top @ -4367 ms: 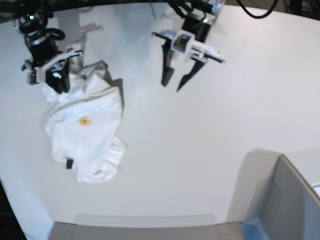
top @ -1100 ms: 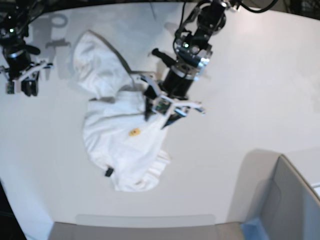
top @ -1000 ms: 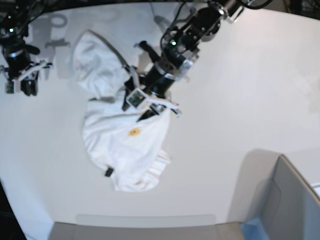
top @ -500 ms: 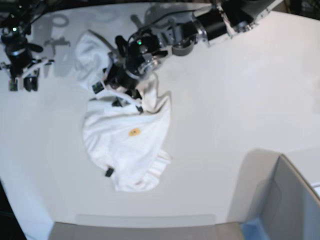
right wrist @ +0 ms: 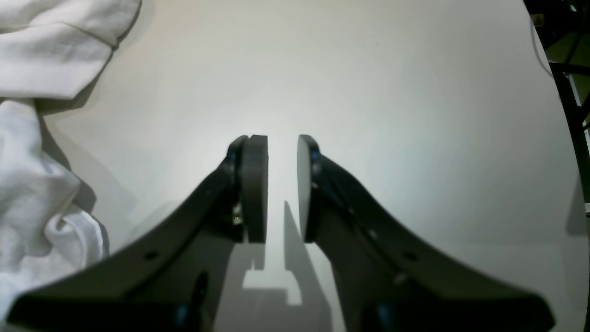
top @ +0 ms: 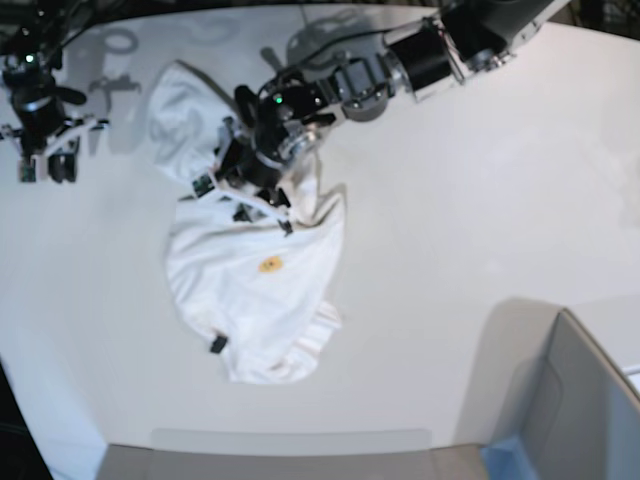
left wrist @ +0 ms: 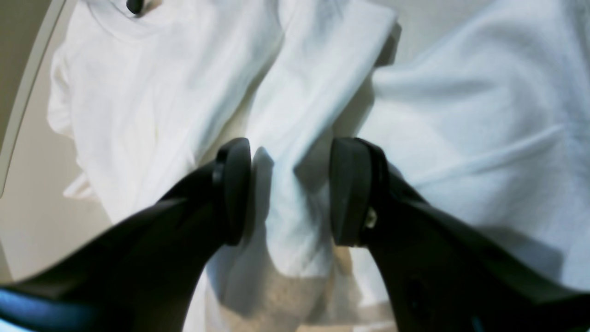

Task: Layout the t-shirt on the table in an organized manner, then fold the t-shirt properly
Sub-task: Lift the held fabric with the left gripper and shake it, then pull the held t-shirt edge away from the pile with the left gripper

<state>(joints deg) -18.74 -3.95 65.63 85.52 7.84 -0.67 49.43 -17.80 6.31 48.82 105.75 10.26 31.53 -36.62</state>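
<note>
Base view: left gripper [top: 243, 198] sits right on the crumpled shirt [top: 255, 290], jaws spread around a fold. Right gripper [top: 45, 165] hangs empty, slightly apart, off to the side.

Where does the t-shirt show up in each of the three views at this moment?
Base: the t-shirt lies crumpled left of centre on the table, under the left gripper.
Left wrist: it fills most of the frame, a raised fold between the open fingers.
Right wrist: only an edge at far left.
Shared landmark: the white table.
</note>
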